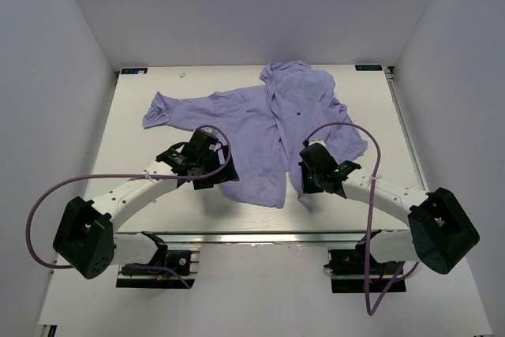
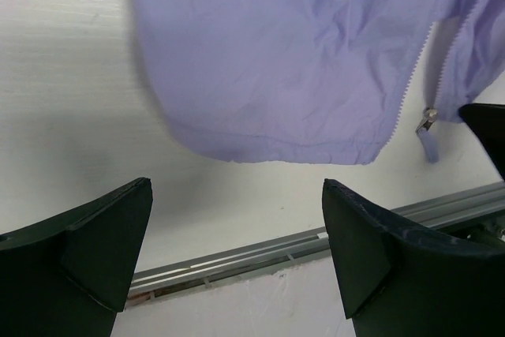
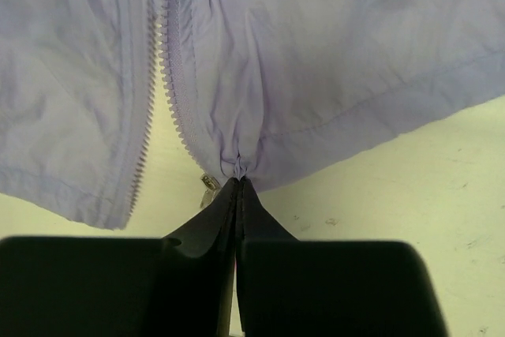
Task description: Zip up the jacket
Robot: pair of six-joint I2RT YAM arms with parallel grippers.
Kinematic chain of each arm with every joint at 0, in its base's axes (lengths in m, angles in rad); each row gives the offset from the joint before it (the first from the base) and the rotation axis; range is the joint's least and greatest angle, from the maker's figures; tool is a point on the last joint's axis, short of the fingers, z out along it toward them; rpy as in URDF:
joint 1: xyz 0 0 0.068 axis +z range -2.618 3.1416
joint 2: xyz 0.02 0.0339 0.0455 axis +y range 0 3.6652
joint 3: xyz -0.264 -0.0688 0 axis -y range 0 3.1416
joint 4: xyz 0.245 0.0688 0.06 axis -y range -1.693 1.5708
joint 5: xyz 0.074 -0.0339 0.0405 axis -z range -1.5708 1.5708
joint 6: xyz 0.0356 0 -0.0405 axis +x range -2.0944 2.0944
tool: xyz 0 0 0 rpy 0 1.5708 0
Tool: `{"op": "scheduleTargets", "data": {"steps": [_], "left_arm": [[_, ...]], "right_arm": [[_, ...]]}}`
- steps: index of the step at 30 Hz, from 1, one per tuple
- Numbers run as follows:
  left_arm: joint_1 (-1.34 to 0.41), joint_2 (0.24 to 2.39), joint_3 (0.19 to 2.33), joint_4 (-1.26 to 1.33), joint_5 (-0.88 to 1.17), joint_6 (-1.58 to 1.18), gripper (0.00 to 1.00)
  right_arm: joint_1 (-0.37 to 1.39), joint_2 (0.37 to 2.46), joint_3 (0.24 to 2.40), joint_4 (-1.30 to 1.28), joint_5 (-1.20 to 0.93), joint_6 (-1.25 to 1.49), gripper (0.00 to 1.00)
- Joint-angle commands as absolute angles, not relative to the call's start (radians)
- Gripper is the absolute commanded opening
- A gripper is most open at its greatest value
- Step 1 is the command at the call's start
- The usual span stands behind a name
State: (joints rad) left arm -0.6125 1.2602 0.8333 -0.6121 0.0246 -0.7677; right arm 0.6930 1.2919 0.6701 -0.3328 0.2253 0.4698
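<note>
White table (image 1: 142,116), white walls on three sides. Jacket (image 1: 276,132) lies flat from mid-table to the far edge, hood far, one sleeve out toward the left edge, hem toward the near edge. Front is open: the two rows of zipper teeth (image 3: 177,108) stand apart at the hem.

Right gripper (image 3: 239,191): fingers pressed together, pinching a small pucker of hem fabric at the very tips, just beside the metal slider (image 3: 209,183). It's on cloth, not on the slider, as far as I can see.

Left gripper (image 2: 237,195): fingers spread wide, holding nothing, hovering over bare table just near-side of the left panel's hem, rail (image 2: 316,238) at the near edge below it.

Risks as I read it:
- tip-only pinch on thin cloth, so any pull likely slips it out
- nothing anchors the other panel, so pulling drags the whole jacket instead of tensioning the zipper
- bottom ends aren't mated; running the slider now would ride one side only
- loose fabric by the slider could jam in it
</note>
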Motion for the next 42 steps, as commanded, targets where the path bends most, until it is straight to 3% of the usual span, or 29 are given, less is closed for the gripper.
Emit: {"op": "scheduleTargets", "data": {"steps": [1,2,7,9,12,35,42], "left_arm": [[-0.614,1.273,0.876,-0.566,0.084,-0.747,0.98],[-0.614,1.287,0.88,-0.565,0.09,-0.744,0.98],[-0.614,1.31,0.884,-0.558,0.113,-0.739,0.98],[-0.614,1.312,0.885,-0.557,0.112,-0.736,0.98],[-0.614,1.309,0.887,-0.554,0.109,-0.733,0.98],[-0.614,1.328,0.896,-0.575,0.087,-0.732,0.98],[-0.614,1.315,0.931,-0.644,0.025,-0.729,0.98]], "right_arm": [[0.689,1.292,0.626,-0.307,0.166,0.46,0.02],[0.687,1.293,0.62,-0.302,0.157,0.457,0.11],[0.689,1.256,0.615,-0.279,0.13,0.413,0.23],[0.689,1.232,0.62,-0.275,0.115,0.385,0.41],[0.687,1.23,0.635,-0.278,0.103,0.342,0.54],[0.689,1.44,0.673,-0.256,0.19,0.359,0.54],[0.69,1.473,0.615,-0.27,0.176,0.488,0.48]]}}
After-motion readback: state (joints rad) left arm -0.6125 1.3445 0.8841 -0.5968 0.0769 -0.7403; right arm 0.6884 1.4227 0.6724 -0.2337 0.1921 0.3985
